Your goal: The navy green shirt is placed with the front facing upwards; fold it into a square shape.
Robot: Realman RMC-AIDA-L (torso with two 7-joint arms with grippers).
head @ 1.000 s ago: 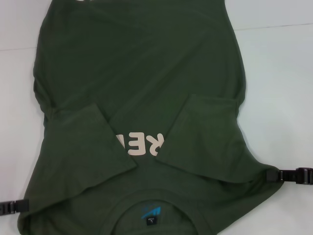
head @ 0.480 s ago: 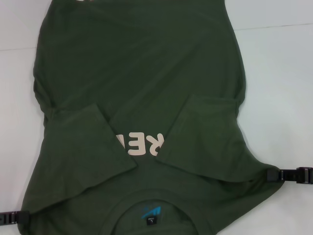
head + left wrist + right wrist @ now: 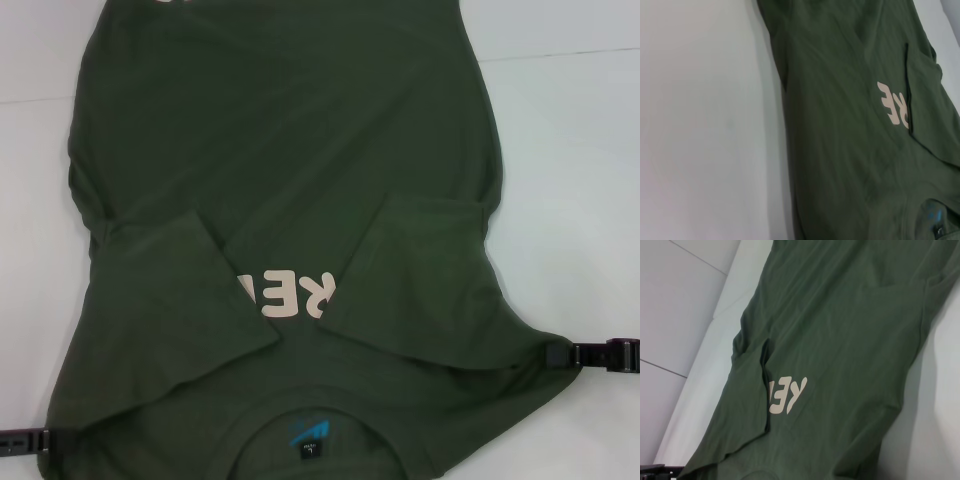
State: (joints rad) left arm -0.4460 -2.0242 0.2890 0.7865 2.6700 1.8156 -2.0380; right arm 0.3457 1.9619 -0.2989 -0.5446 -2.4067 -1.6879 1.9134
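Note:
The dark green shirt (image 3: 290, 150) lies flat, front up, with its collar and blue neck label (image 3: 310, 432) at the near edge. Both sleeves are folded in over the chest and cover part of the pale lettering (image 3: 285, 292). My right gripper (image 3: 556, 356) is at the right shoulder, shut on the shirt's edge, where the cloth draws to a point. My left gripper (image 3: 38, 441) lies low at the left shoulder edge. The shirt also shows in the left wrist view (image 3: 850, 115) and the right wrist view (image 3: 840, 340).
The white table (image 3: 570, 180) shows on both sides of the shirt. The shirt's hem runs out of view at the far edge. A seam in the table surface (image 3: 560, 52) runs across at the far right.
My left gripper has moved a little nearer along the shirt's left shoulder edge. My right gripper and the shirt have hardly moved.

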